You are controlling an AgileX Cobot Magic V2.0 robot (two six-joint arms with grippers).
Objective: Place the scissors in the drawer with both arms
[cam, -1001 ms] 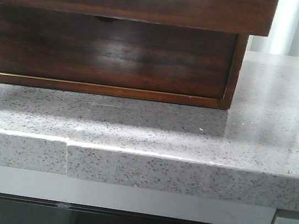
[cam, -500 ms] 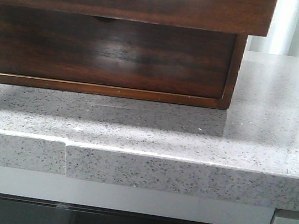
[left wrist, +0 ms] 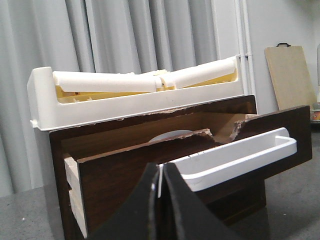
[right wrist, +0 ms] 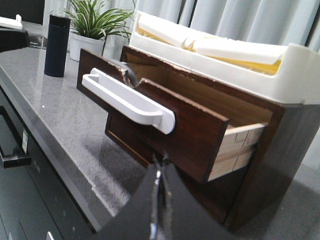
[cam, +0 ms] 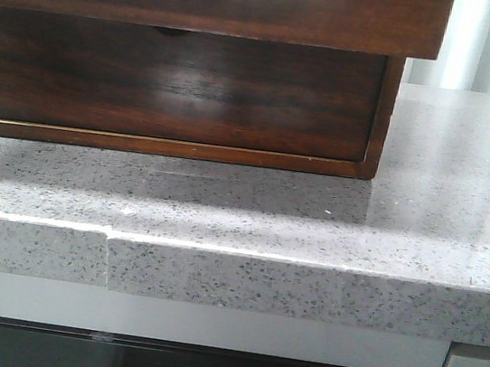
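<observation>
The drawer [left wrist: 200,165] is pulled out of the dark wooden cabinet. Its glossy brown front carries a white handle across its middle. It also shows in the right wrist view [right wrist: 170,115] and at the top of the front view [cam: 207,0]. The scissors are not in view. A pale grey rounded shape [left wrist: 167,135] sits inside the drawer, and I cannot tell what it is. My left gripper [left wrist: 161,167] is shut and empty, in front of the drawer's left end. My right gripper [right wrist: 159,160] is shut and empty, off its right end. Neither gripper shows in the front view.
A lower drawer front with a half-round notch [cam: 170,32] sits under the open drawer. A white tray [left wrist: 130,102] lies on top of the cabinet. A dark cylinder [right wrist: 56,45] and a potted plant [right wrist: 95,25] stand on the speckled grey counter [cam: 313,220]. A wooden board [left wrist: 292,75] leans against the wall.
The front view has shifted a few pixels to the left. Nothing else has visibly moved.
</observation>
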